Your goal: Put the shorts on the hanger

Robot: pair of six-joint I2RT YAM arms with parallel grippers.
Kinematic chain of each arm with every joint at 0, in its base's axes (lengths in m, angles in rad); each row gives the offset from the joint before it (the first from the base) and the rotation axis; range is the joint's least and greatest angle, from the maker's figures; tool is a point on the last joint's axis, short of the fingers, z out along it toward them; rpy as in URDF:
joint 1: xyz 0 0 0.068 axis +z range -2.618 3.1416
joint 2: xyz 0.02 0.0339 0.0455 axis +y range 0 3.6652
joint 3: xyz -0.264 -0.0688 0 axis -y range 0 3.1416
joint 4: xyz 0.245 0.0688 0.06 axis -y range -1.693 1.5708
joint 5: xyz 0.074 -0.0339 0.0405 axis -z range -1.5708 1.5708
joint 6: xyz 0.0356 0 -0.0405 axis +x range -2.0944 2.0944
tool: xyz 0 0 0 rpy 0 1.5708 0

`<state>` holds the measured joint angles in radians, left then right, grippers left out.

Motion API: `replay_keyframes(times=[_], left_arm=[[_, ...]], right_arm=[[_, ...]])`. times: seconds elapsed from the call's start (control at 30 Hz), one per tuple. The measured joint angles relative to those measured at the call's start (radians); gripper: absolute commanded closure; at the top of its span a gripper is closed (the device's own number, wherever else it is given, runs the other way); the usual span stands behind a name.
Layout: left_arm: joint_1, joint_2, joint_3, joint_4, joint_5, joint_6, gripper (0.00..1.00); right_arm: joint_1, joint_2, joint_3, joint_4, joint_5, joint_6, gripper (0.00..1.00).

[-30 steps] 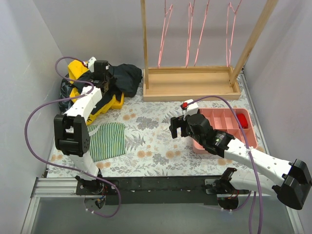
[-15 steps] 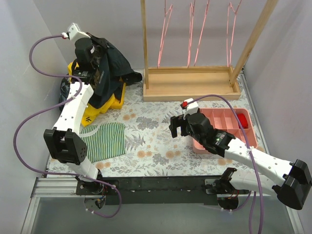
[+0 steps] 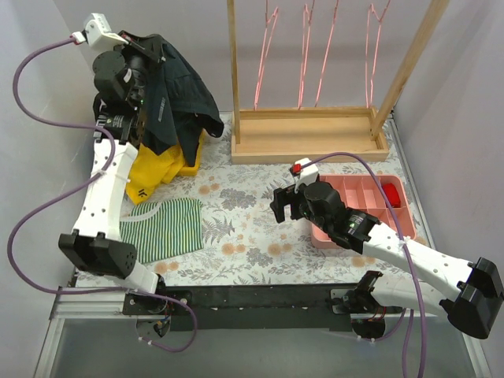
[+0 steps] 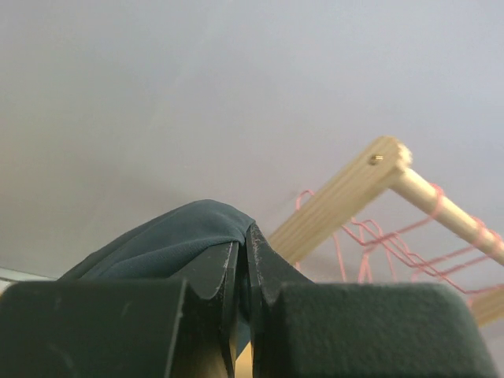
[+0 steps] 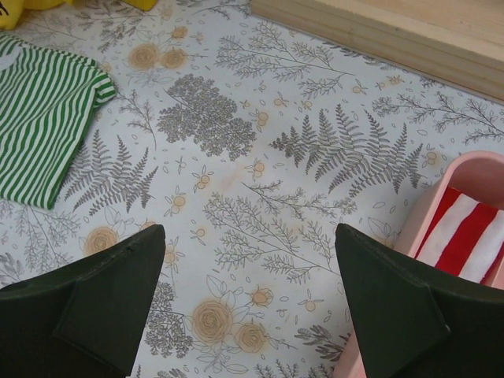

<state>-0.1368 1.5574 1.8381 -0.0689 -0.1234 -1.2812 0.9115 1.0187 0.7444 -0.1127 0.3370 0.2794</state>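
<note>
From above: left gripper (image 3: 140, 53) raised high, left of the wooden rack (image 3: 234, 75), clenched on the shorts (image 3: 179, 88), dark folds draping down toward the yellow garment (image 3: 153, 175). Confirmed only at the left wrist: fingers (image 4: 209, 276) pressed together, a fold of shorts (image 4: 169, 244) pinched between; beyond, the rack's top corner and tangled pink hangers (image 4: 378, 246). Above again: the hanger (image 3: 264, 55) beside the rack's left post, apart from the shorts. Right gripper (image 3: 285, 206) low, in front of the rack. Plainer at the right wrist: jaws spread wide over floral tablecloth (image 5: 236, 157), green-striped cloth (image 5: 43, 118) well left of the rack's base, pink bin (image 5: 457, 177) before its right end.
</note>
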Motion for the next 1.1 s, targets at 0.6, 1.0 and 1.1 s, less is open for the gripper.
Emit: replay_keyframes(times=[0.6,1.0,1.1], left_arm=[[-0.003,-0.445,-0.187,-0.123,0.240,-0.152,1.00],[-0.005,-0.617,-0.411,-0.223,0.363,-0.234,1.00],[-0.005,-0.645,-0.411,-0.224,0.377,-0.236,1.00]], right_arm=[[0.112,0.198,0.016,0.417,-0.039,0.135,0.11],[0.291,0.504,0.080,0.651,0.114,0.292,0.29],[0.304,0.541,0.080,0.671,0.154,0.326,0.38]])
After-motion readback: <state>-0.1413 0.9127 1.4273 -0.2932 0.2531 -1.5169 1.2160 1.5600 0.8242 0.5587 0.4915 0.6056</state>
